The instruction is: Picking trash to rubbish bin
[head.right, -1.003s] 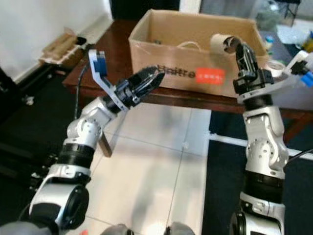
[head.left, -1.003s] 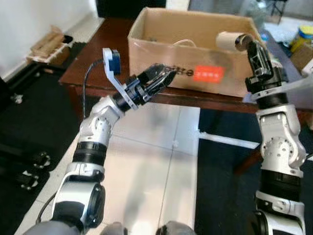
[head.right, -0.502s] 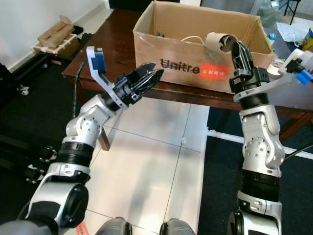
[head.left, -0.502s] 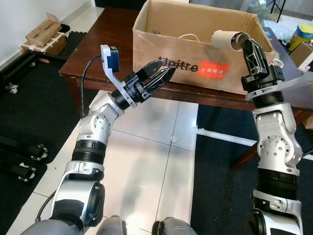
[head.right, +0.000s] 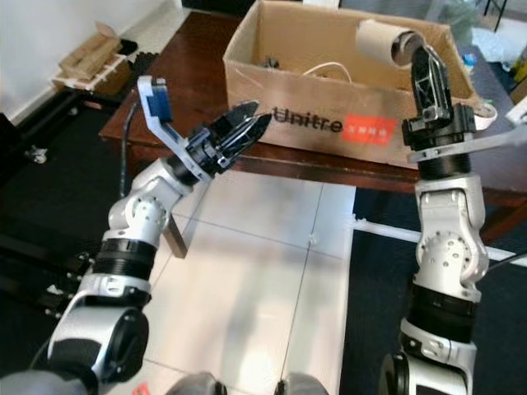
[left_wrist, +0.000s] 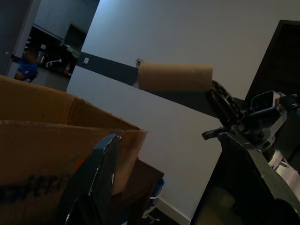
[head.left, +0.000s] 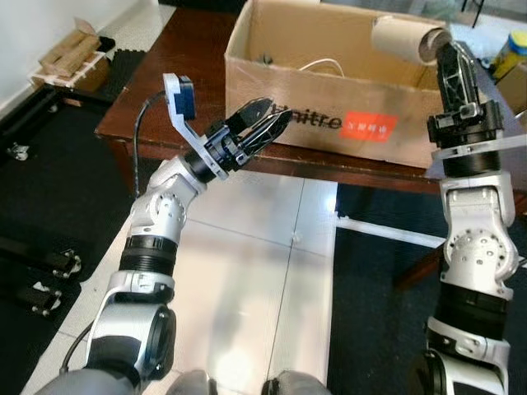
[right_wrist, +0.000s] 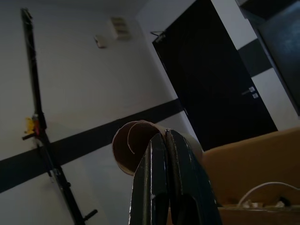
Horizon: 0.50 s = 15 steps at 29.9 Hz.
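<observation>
Left hand (head.left: pixel 262 130) is up in front of the cardboard box (head.left: pixel 329 123), near its printed front wall and just off the worktop (head.left: pixel 185 74) edge. Fingers slightly apart, nothing between them, so it's empty. In its wrist view the box corner fills the foreground with the tube raised beyond it.

Box sits on the dark wood worktop, open top, with a white cable (head.left: pixel 317 64) and some small bits inside (too small to identify). It reads as the bin here.

Right hand (head.left: pixel 451 51) is raised above the box's right front corner, pinched on the cardboard tube (head.left: pixel 408 37). The tube lies roughly horizontal, sticking out from the fingertips toward the robot's left, over the box opening. In the right wrist view both fingers (right_wrist: pixel 161 187) are pressed together on the tube's wall at its open end, so it looks like an edge pinch on one wall, not a wrap around the body.

Handling, judged from looks:
- very light, hollow, thin card
- crushes easily; a wall pinch is fine since it's trash
- dry card, decent friction, low slip risk
- held at one end, so it may pivot in the grip
- a hold around the middle would be steadier, if ever regrasped

Tube appears to be over the box interior, so a release here should land it inside; a bounce off the rim is the main risk.
</observation>
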Motion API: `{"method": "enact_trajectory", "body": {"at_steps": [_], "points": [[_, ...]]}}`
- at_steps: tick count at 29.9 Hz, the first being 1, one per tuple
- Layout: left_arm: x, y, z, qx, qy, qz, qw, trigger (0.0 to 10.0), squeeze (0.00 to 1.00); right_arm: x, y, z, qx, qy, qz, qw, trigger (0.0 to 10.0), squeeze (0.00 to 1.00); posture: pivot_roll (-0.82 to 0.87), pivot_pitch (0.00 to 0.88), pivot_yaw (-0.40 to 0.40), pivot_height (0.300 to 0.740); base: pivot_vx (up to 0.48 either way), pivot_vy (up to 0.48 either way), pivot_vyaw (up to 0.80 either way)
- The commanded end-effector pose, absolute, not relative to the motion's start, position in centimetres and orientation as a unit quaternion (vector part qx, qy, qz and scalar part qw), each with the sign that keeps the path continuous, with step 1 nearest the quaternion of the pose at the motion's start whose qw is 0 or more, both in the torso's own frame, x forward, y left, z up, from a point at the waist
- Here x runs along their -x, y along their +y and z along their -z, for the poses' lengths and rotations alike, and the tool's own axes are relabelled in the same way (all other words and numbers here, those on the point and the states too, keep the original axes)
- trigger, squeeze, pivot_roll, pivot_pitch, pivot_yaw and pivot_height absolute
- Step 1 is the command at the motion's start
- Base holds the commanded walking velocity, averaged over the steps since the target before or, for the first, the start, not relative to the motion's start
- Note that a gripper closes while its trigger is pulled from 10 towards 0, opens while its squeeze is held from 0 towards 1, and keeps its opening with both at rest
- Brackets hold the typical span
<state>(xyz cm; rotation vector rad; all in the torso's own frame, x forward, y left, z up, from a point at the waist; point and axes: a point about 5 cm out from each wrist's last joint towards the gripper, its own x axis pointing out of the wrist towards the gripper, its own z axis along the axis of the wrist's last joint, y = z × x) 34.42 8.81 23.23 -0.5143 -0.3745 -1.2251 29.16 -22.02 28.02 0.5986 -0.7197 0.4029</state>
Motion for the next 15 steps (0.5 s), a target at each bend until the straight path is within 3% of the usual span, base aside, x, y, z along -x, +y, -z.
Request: {"method": "enact_trajectory", "body": {"at_steps": [1,9,15], "points": [[-34.27,8.87,-23.71,0.224,-0.181,0.574,0.767,10.0,0.0,-29.1,-21.97,-27.99,-0.281,-0.341,-0.198,0.875,10.0,0.0,0.09,0.062,-0.049,0.74,0.334,0.0,0.0],[-34.2,8.58,-24.03,0.222,-0.188,0.579,0.762,10.0,0.0,-29.36,-22.01,-27.83,-0.28,-0.329,-0.2,0.879,10.0,0.0,0.09,0.052,-0.051,0.74,0.339,0.0,0.0],[-34.1,8.52,-24.16,0.222,-0.191,0.58,0.76,10.0,0.0,-29.45,-22.0,-27.82,-0.279,-0.327,-0.2,0.881,10.0,0.0,0.09,0.053,-0.05,0.74,0.339,0.0,-0.73]]}}
